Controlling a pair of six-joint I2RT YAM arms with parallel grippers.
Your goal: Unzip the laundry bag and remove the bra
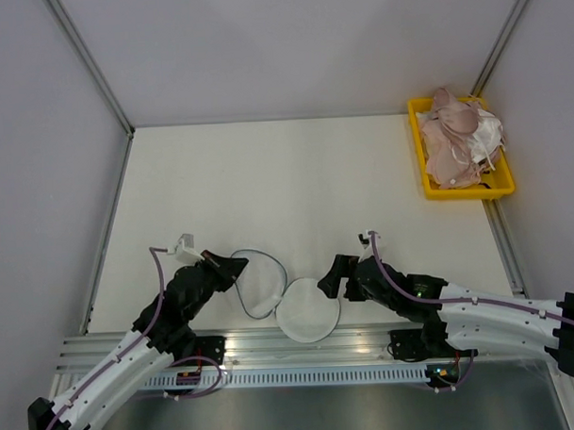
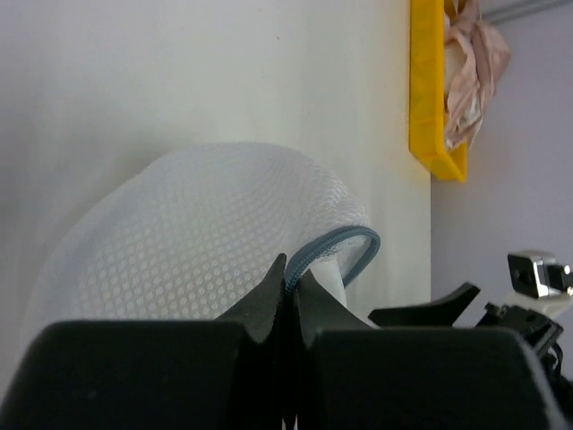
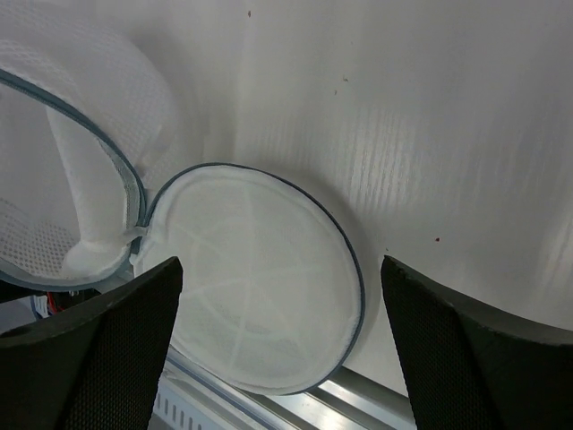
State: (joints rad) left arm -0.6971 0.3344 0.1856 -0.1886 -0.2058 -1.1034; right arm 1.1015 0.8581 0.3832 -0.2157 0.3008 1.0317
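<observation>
The laundry bag lies open in two round white mesh halves with a blue-grey zipper rim, near the table's front edge. The domed half (image 1: 261, 284) is tipped up and the flat half (image 1: 307, 311) lies beside it. My left gripper (image 1: 238, 267) is shut on the domed half's rim (image 2: 336, 240), seen close in the left wrist view (image 2: 291, 273). My right gripper (image 1: 329, 277) is open and empty just above the flat half (image 3: 255, 278), its fingers wide apart (image 3: 280, 263). Both halves look empty. No rose-pink bra shows in or by the bag.
A yellow tray (image 1: 424, 177) at the far right holds a heap of pale pink and white garments (image 1: 459, 138); I cannot tell one from another. It also shows in the left wrist view (image 2: 425, 90). The metal rail (image 1: 367, 340) runs along the front edge.
</observation>
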